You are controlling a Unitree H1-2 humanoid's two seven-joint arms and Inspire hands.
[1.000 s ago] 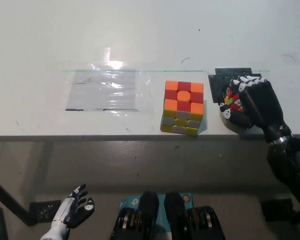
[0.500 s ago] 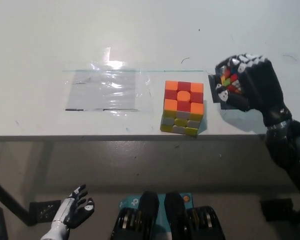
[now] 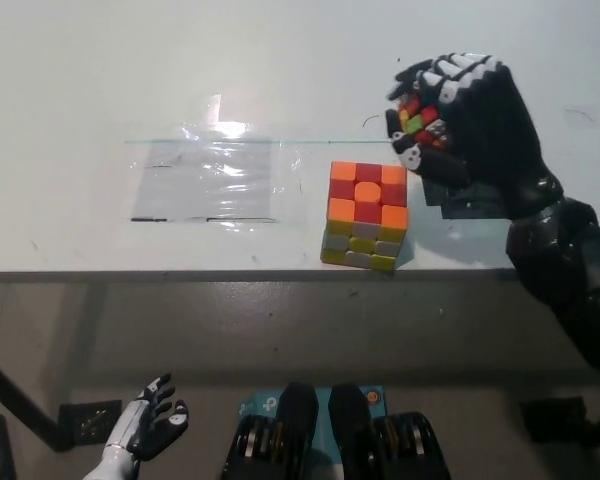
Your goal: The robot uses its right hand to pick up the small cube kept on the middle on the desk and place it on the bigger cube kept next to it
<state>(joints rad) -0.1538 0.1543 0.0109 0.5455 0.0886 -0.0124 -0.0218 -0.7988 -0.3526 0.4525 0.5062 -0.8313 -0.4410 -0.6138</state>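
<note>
Right hand (image 3: 460, 120), black, is clamped around the small cube (image 3: 418, 118), fingers wrapped over it so only a few red, yellow, green and orange tiles show between them. Compared with half a second ago, the hand and cube are higher in the picture and further left, raised off the desk (image 3: 80, 80) and now just beside the far right corner of the bigger cube (image 3: 366, 214), not over it. The black patch (image 3: 472, 203) on the desk, earlier mostly covered by the hand, now shows at the hand's lower edge. The small cube sits tilted in the grasp; its exact facing cannot be read, and as a cube it has no long axis.

Bigger cube is unmoved: square to the desk's near edge, top face orange and red tiles in a three-by-three grid, front face yellow and grey. Glossy plastic, rounded tile edges.

Transparent film sheet (image 3: 212, 180), crinkled and glinting, lies flat left of the bigger cube, same place as before. Desk surface is matte white.

Left hand (image 3: 143, 432), white, rests low at lower left below the desk edge, fingers loosely spread, holding nothing.
</note>
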